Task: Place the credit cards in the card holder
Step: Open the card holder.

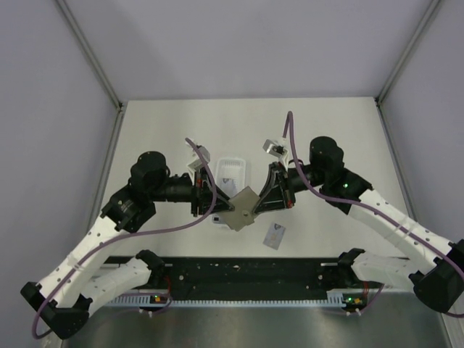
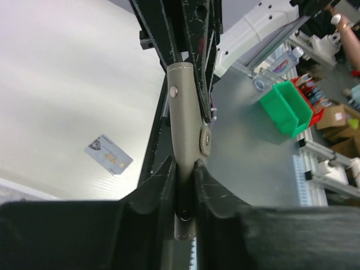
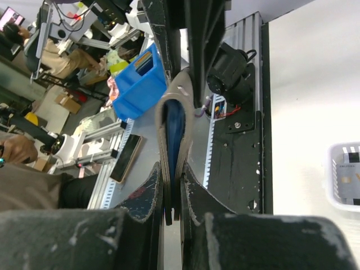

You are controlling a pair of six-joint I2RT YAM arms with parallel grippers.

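**Card holder** (image 1: 243, 209): grey, folded, lifted clear of the surface (image 1: 326, 145) at frame centre in the top view, where it shows as a diamond between the two arms. The left wrist view shows its grey outer face with a small snap stud. The right wrist view shows it edge-on, with blue lining in the gap between the leaves. Whether any card sits inside cannot be made out.

**Left hand** (image 2: 183, 169): pressed together on one end of the card holder, at the lower centre of its own view. The end that passes beyond the fingers is mostly hidden.

**Right hand** (image 3: 171, 180): pinching the opposite end, both leaves between its fingers. The fingertips blur at the lower centre of its view.

**Credit card** (image 1: 275, 235): one, pale, lying flat on the surface just below and right of the card holder and apart from it. Its print is too small to read.

**White tray** (image 1: 232, 172): on the surface above the card holder, its lower end covered by the hands. It is cut off at the right edge of the right wrist view, and its contents are unclear.

**Green bin** (image 2: 287, 107) and **blue bin** (image 3: 138, 84): background, beyond the surface.
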